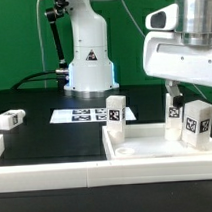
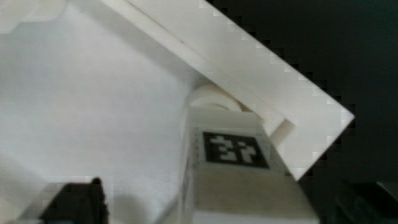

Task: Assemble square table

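Observation:
The white square tabletop lies at the front of the exterior view with its raised rim up. Three tagged white legs stand on it: one at its far left corner, one further right, and one at the right edge. Another leg lies loose on the black table at the exterior view's left. My gripper hangs just above the leg at the right edge. In the wrist view that leg stands in a corner of the tabletop, between my gripper's dark fingers. The jaws are open and clear of the leg.
The marker board lies flat in front of the robot base. A long white border wall runs along the front edge. Black cables trail at the back left.

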You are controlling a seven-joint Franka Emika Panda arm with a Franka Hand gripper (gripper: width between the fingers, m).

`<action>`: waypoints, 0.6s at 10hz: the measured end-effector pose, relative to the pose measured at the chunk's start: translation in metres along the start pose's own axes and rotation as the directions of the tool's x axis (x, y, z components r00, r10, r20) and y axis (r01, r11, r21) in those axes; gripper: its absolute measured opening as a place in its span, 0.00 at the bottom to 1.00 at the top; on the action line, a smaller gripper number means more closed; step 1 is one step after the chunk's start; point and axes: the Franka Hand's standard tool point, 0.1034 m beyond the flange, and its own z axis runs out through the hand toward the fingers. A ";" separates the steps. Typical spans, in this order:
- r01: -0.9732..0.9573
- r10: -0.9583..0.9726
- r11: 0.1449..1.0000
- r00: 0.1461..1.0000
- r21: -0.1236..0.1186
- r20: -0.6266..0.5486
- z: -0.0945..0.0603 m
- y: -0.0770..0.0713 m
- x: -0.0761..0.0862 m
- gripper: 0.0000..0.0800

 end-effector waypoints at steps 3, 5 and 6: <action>0.196 -0.196 0.981 0.981 -0.002 -0.001 0.002 0.000 0.000 0.81; 0.343 -0.343 0.939 0.939 -0.003 -0.001 0.002 0.001 0.001 0.81; 0.406 -0.406 0.914 0.914 -0.003 -0.002 0.002 0.001 0.001 0.81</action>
